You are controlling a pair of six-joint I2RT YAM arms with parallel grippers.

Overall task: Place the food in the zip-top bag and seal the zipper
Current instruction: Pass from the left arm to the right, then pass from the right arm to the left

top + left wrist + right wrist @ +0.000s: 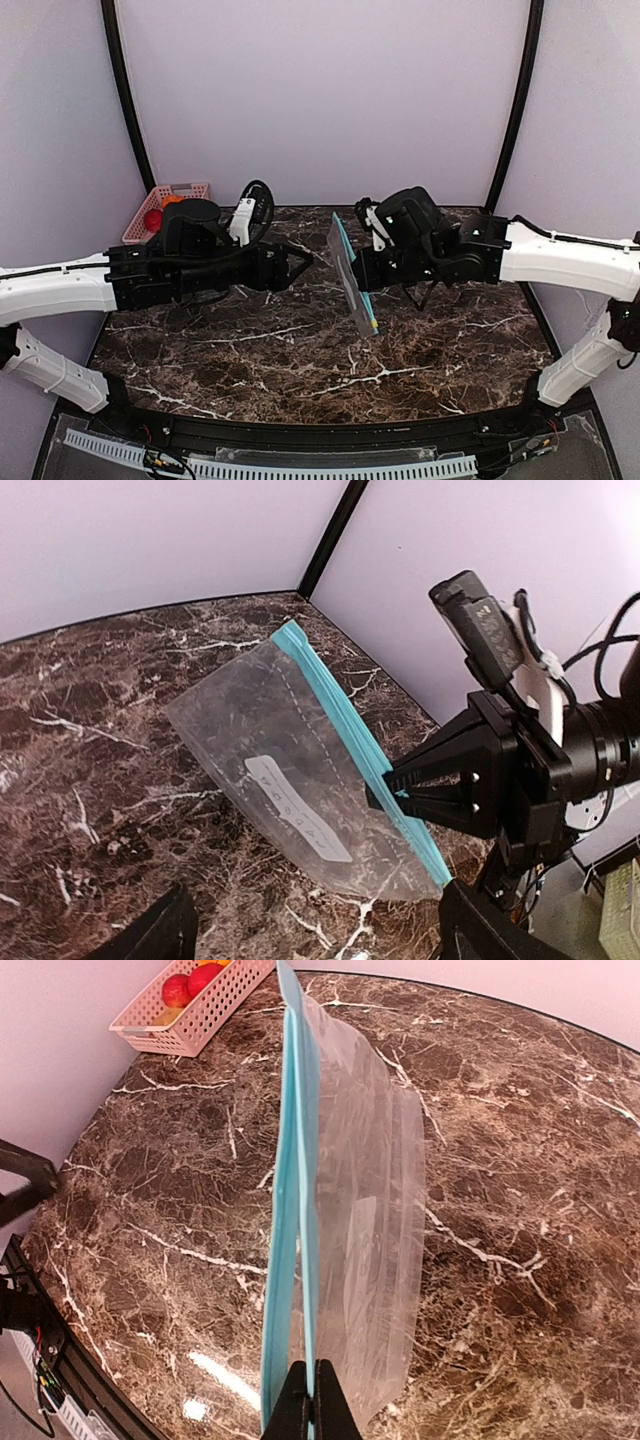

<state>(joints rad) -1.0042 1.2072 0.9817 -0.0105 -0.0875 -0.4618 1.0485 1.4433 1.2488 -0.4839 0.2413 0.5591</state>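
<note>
The clear, crinkly zip-top bag (285, 770) with its white label (298, 807) stands on edge over the veined dark marble counter (300, 360), its teal zipper (285, 1220) pinched between the closed right fingers (325, 1415), the left fingers (475, 930) nearby spread wide and empty, the round food (190, 985) well apart in the pink slotted basket (215, 1010) at the counter's far-left corner.

Robot lab booth: plain lilac walls (320, 90), black frame poles (125, 90), marble-look table (300, 370), cable duct (270, 467) bottom edge.
</note>
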